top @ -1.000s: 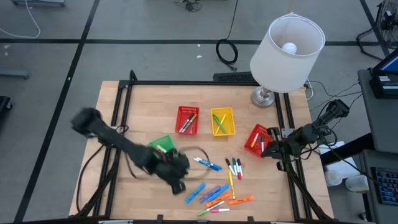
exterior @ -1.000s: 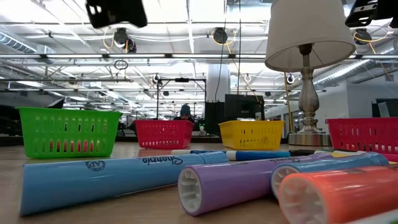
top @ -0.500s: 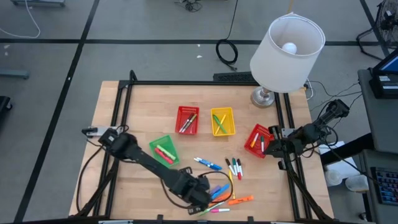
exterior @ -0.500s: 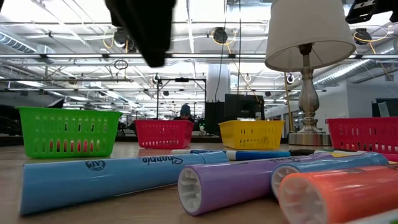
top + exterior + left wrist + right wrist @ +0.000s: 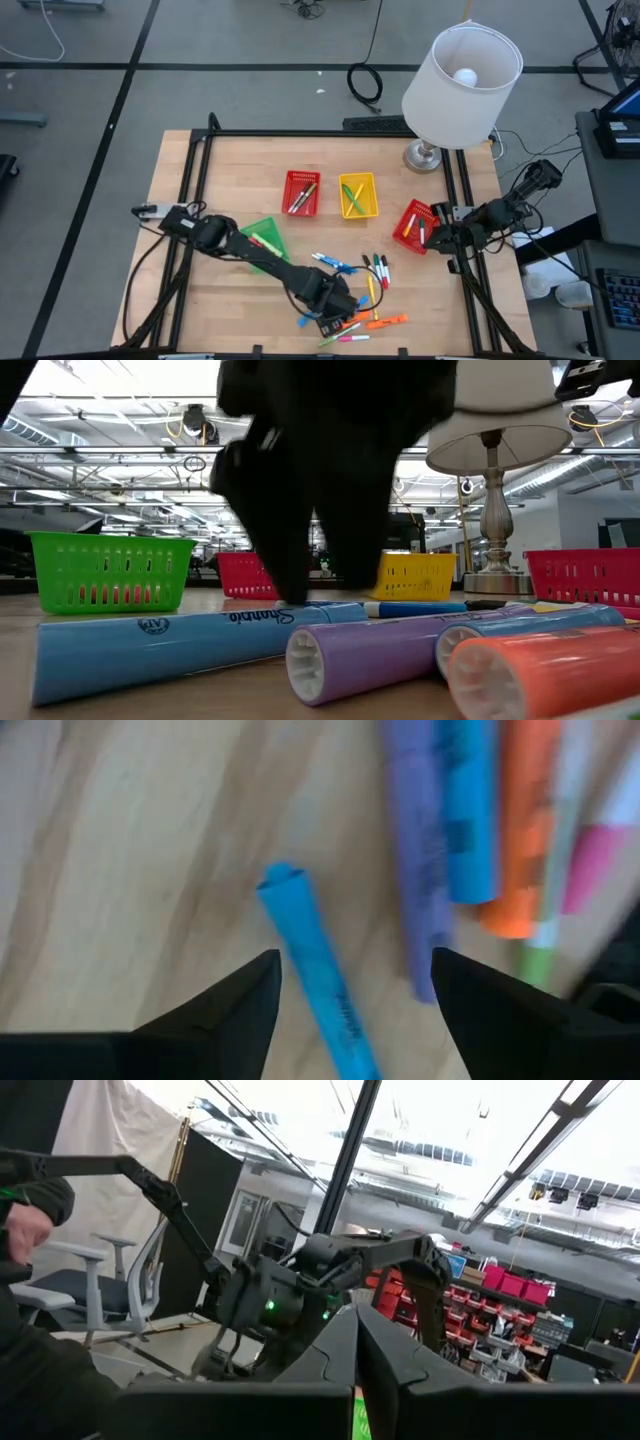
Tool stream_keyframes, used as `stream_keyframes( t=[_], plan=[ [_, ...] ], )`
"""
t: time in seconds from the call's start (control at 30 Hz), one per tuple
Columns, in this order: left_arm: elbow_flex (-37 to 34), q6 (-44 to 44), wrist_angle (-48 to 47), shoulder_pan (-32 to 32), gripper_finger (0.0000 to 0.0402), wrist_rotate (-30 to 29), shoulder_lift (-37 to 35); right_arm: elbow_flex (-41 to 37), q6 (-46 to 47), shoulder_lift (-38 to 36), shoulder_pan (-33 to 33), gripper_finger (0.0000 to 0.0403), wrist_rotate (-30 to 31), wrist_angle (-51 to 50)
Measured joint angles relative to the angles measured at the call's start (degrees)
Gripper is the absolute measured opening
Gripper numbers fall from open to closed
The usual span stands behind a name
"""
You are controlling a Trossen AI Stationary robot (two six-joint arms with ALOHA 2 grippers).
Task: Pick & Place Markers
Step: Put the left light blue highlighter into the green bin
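Observation:
Several markers [image 5: 362,300] in blue, purple, orange, pink and green lie loose on the wooden table near its front edge. My left gripper [image 5: 328,312] points down over the left end of this pile, open. In the left wrist view its fingers [image 5: 355,960] stand on either side of a blue marker [image 5: 310,970] that lies flat on the wood, with a purple marker [image 5: 420,870] just beside it. The low view shows the gripper [image 5: 318,595] down at table level behind the blue marker [image 5: 180,640]. My right gripper [image 5: 430,238] waits shut at the table's right edge.
A green basket [image 5: 262,240], a red basket [image 5: 301,192], a yellow basket [image 5: 358,195] and a second red basket [image 5: 412,225] hold markers. A lamp [image 5: 460,75] stands at the far right corner. More markers [image 5: 378,268] lie mid-table.
My left gripper has swung from beside the green basket toward the table's right and near edge, down onto the marker pile. It has tipped over to point down and has opened. The markers lie as before.

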Motion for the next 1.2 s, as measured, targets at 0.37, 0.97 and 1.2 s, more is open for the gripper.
stream_keyframes(
  t=[0.37,0.97,1.2],
  plan=[
    [-0.7,1.3,-3.7,0.7,0.026,0.6,2.3,0.0,0.0,0.0,0.0,0.0,-0.1,-0.4],
    [-0.7,10.3,-7.0,1.5,0.0054,2.0,1.7,0.0,0.8,0.0,0.0,0.0,0.0,-1.7],
    [-0.8,6.0,-14.9,0.0,0.0054,-5.7,-7.0,0.0,1.5,0.0,0.0,0.0,0.0,-1.8]
  ],
)
